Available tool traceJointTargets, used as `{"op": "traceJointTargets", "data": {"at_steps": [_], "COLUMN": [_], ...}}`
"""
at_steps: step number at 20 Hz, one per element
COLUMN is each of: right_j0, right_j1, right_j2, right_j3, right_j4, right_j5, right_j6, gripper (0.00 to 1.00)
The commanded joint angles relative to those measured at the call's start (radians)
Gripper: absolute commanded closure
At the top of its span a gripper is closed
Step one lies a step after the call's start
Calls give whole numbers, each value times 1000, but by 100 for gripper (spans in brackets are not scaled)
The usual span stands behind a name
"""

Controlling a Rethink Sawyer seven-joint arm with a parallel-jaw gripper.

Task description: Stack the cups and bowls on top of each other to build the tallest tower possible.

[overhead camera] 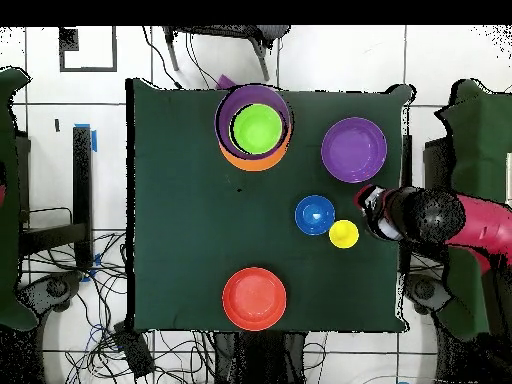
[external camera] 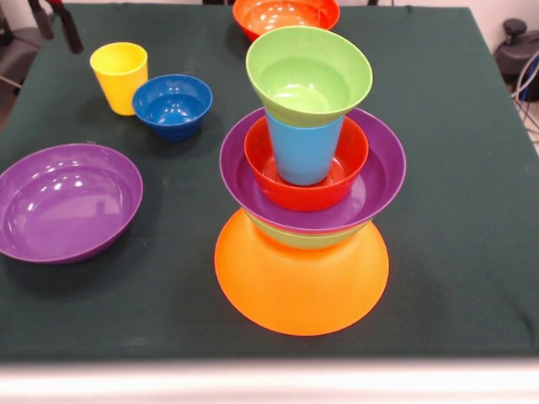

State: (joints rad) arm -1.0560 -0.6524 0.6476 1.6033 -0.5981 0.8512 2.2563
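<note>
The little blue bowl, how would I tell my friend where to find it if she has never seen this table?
Start at the tall tower standing on the upturned orange bowl, then look across the green cloth to the yellow cup. The small dark blue bowl sits right beside that cup. It is the only dark blue thing, much smaller than the big purple bowl sitting alone nearby.

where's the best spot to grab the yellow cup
Grip the yellow cup by its rim, coming straight down from above. It stands upright, mouth open. The small blue bowl crowds one side, so put one finger inside and one outside on the far wall.
</note>
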Motion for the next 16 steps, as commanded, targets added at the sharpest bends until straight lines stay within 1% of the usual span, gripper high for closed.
{"op": "traceJointTargets", "data": {"at_steps": [1, 16], "right_j0": [27, 88], "right_j1": [45, 0], "right_j2": [-66, -102], "right_j3": [102, 156], "right_j4": [-85, -56], "right_j5": [-99, -142], "right_j6": [-87, -7], "gripper": [0, 0]}}
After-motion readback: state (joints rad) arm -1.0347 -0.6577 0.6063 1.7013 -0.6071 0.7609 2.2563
